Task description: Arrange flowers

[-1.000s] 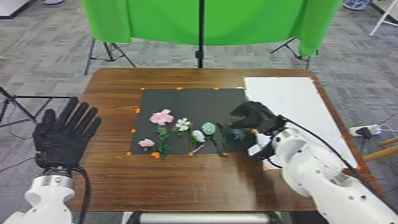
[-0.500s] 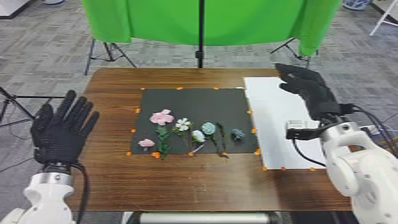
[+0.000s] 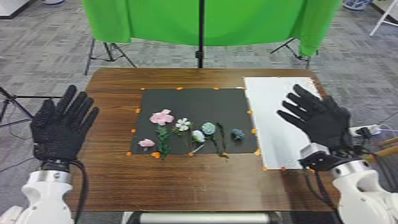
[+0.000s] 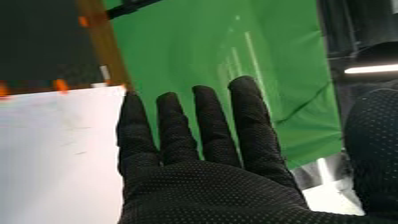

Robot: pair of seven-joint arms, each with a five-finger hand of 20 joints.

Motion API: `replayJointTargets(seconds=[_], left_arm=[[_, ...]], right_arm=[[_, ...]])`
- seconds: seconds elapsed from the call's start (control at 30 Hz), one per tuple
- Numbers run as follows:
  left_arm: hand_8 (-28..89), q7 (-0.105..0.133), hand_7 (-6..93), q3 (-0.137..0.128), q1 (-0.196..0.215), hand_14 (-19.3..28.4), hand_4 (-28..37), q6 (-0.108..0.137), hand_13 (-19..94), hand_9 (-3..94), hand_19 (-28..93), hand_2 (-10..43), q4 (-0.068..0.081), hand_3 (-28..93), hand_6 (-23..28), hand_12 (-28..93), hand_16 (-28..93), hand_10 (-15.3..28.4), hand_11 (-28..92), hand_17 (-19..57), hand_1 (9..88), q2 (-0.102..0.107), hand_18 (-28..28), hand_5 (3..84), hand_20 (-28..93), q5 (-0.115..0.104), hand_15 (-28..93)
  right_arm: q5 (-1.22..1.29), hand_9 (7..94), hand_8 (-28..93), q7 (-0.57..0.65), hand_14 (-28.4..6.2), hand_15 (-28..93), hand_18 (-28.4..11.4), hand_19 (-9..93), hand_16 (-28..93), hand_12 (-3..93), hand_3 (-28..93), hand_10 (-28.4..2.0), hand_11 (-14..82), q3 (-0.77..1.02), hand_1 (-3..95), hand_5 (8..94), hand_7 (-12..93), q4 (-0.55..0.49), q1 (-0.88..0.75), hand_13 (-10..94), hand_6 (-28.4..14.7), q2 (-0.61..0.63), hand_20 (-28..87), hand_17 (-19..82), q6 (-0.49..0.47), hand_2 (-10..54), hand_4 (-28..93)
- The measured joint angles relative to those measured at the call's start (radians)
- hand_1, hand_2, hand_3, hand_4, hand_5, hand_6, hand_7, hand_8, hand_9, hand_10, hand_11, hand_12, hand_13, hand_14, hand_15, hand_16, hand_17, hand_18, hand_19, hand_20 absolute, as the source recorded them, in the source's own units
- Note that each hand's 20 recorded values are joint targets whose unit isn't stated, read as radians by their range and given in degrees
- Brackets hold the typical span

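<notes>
Drawing back from the flowers (image 3: 208,128), clustered on the dark mat (image 3: 195,102), the right robot hand (image 3: 323,125) is now empty and spread wide by the white sheet (image 3: 268,107), the left robot hand (image 3: 60,131) open too, so arranging looks nearly done.

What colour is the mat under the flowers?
Dark grey, nearly black; the mat shows best in the head view.

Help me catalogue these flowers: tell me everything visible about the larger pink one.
The larger pink flower has a pale, wide, ruffled bloom; a leafy green stem seems to run from it toward the robot. It lies on the dark mat, left of a white flower. Whether it is real or artificial I can't tell. No hand touches it.
</notes>
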Motion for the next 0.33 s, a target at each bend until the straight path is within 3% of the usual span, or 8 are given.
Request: replayJointTargets(seconds=[0.33], left_arm=[[-7,-0.002,3.9,0.005,0.0,8.1,-28.3,-0.007,21,30.4,13,13.4,-0.001,75,5.6,9,-3,10.9,7,-2.8,21.1,0.0,9.2,37.6,12,0.001,8]], right_arm=[[0.012,35.5,-9,-0.007,-13.4,5,-14.9,22,17,9.4,78,-11.8,2.9,0.008,9.8,39.9,6,-0.011,0.008,26,-2.2,-0.001,18,10,0.0,7.4,-27]])
